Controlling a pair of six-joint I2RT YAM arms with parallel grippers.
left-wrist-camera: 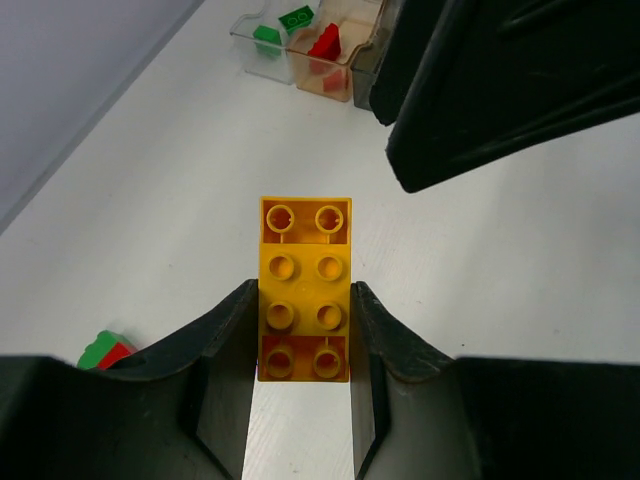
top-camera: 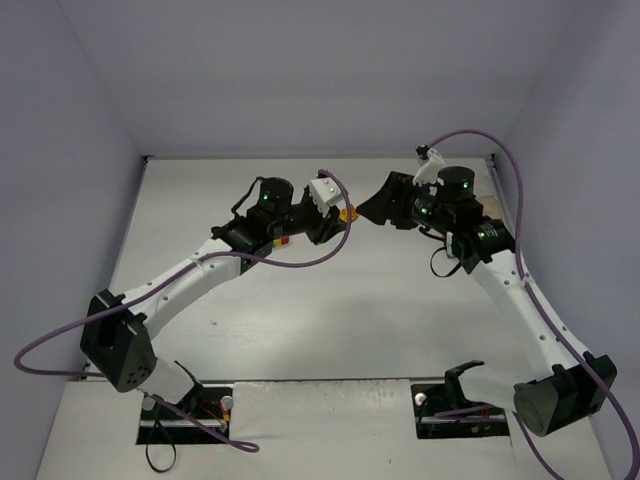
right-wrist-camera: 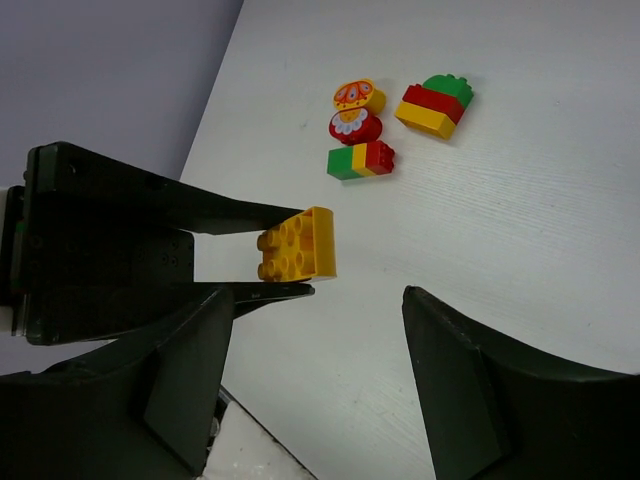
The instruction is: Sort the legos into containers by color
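left claw (left-wrist-camera: 302, 305) pinching yellow brick (left-wrist-camera: 305, 250) by its long flat sides, above the table's (left-wrist-camera: 150, 200) far middle | right claw (right-wrist-camera: 315, 340) spread, just beside | brick likely light, stiff, slick; flat sides suit holding

Soft, even light from above leaves the white counter (top-camera: 340, 320) bright, almost washed out in both wrist views. Shadows are faint and diffuse. Close to the lens, the left claw (left-wrist-camera: 302, 292) reads flat black, slightly soft.
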